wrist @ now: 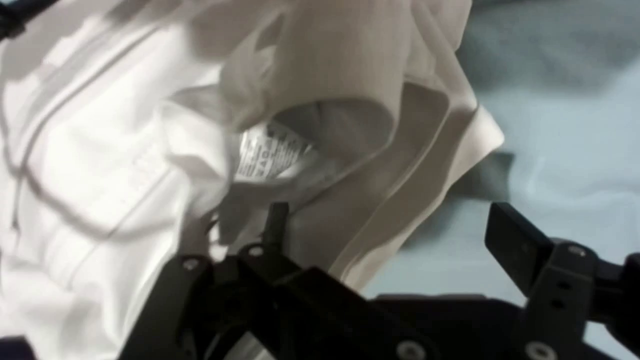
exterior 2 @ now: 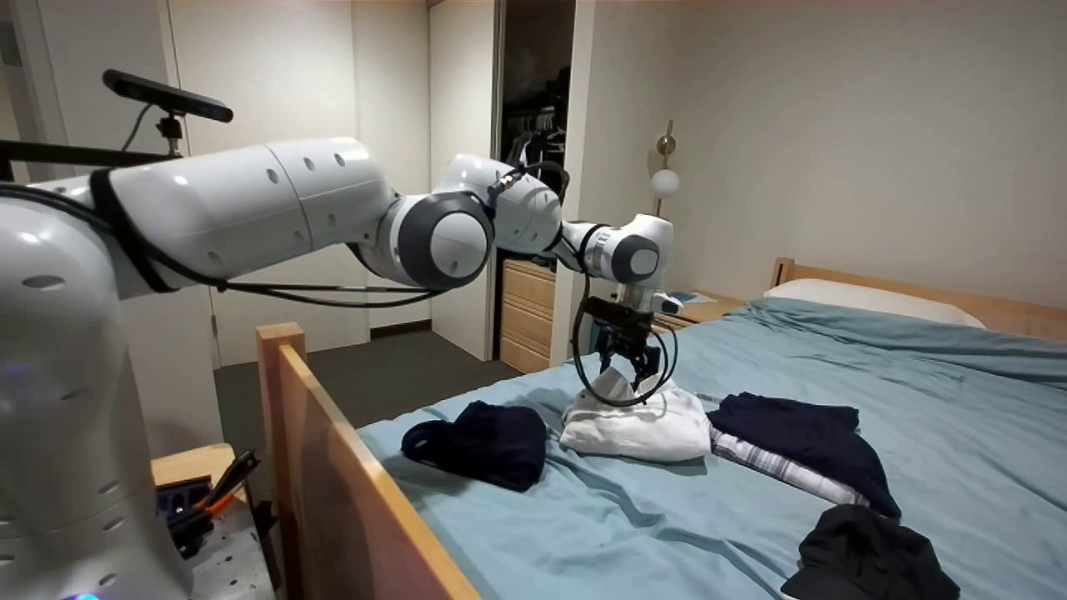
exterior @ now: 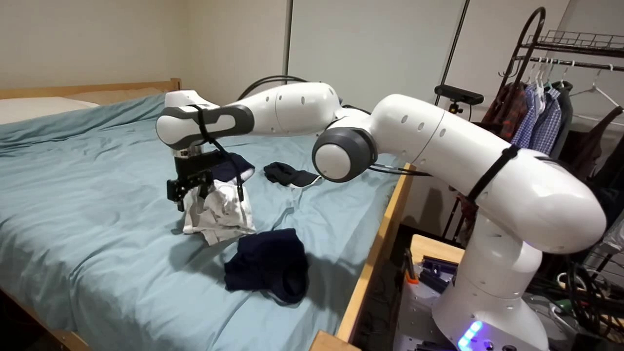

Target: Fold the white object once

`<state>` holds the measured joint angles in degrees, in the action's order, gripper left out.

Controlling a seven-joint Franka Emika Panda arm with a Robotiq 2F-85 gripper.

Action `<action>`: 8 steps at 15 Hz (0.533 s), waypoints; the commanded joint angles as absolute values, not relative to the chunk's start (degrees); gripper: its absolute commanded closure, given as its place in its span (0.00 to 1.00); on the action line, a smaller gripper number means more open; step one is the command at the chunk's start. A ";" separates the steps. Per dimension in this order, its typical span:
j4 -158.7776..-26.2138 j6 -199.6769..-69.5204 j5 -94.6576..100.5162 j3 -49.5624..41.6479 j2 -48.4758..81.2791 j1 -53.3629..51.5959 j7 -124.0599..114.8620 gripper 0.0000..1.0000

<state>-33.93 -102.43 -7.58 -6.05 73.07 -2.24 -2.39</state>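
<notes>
The white object [exterior: 228, 217] is a rumpled white cloth garment lying on the blue bed sheet. It also shows in an exterior view [exterior 2: 642, 432] and fills the left and middle of the wrist view [wrist: 115, 160], where a printed label shows inside a raised fold. My gripper [exterior: 193, 199] is at the garment's edge, pointing down, and it also shows in an exterior view [exterior 2: 623, 377]. In the wrist view the gripper's jaws [wrist: 389, 215] are wide apart. One finger is among the cloth's folds and the other is over the bare sheet. The garment's edge passes between them, not pinched.
A navy garment [exterior: 268, 263] lies close to the white object on the robot's side. Another navy garment [exterior 2: 792, 437] with plaid cloth under it lies on the opposite side. A black cap-like item [exterior 2: 871, 554] lies further along. A wooden bed rail [exterior: 385, 239] stands between base and bed.
</notes>
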 commanded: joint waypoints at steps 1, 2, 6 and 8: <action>-30.88 -103.68 -6.87 -7.58 71.06 -1.85 -3.10 0.00; -30.53 -104.66 -6.75 -8.23 70.18 -2.05 -2.92 0.00; -30.36 -103.71 -5.63 -11.90 66.41 -2.47 -3.34 0.00; -31.70 -100.89 -5.42 -13.95 64.69 -1.86 -3.62 0.00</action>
